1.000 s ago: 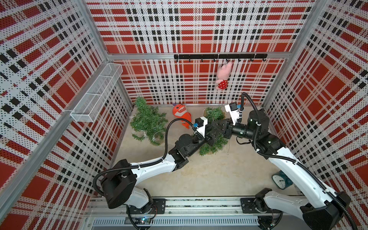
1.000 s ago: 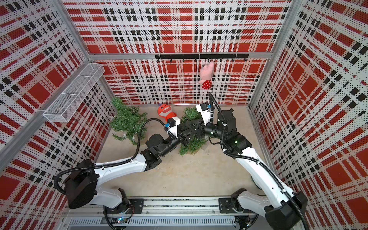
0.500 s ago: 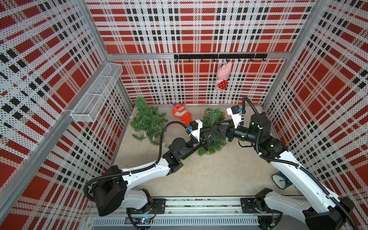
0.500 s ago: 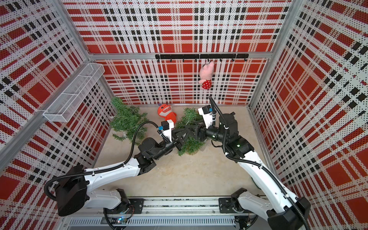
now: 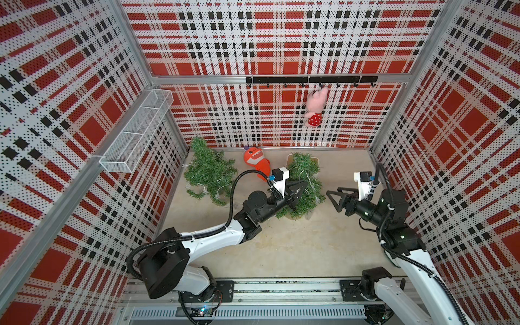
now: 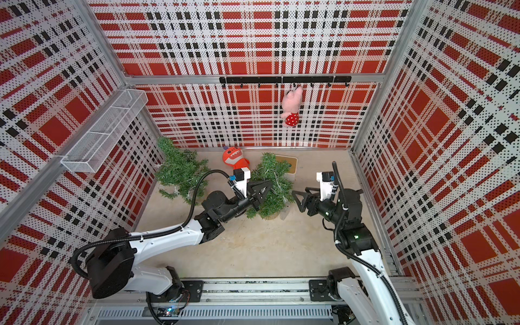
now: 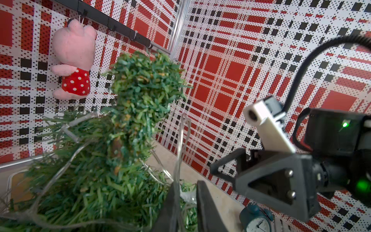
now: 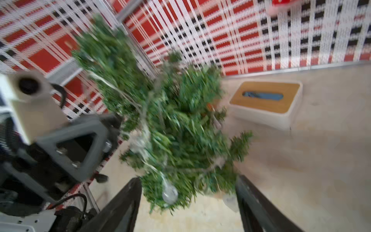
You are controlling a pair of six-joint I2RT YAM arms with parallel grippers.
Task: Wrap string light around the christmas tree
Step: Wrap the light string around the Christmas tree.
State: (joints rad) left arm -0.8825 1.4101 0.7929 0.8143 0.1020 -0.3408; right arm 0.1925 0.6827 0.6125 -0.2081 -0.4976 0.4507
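You lead string light [image 7: 181, 140] round christmas tree [image 5: 305, 168] with slack, gentle pull, lest tree topple; pass strand to right hand [image 5: 333, 200] on far side. Tree upright on worktop [image 5: 309, 247], wire already looped through branches. Left hand [image 5: 301, 188] clamps strand at tree's flank; right hand hangs near tree, jaws wide, empty

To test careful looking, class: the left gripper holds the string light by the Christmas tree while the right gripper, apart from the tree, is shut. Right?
No: the right gripper is open, as both top views show. It is apart from the Christmas tree, and the left gripper holds the string light.
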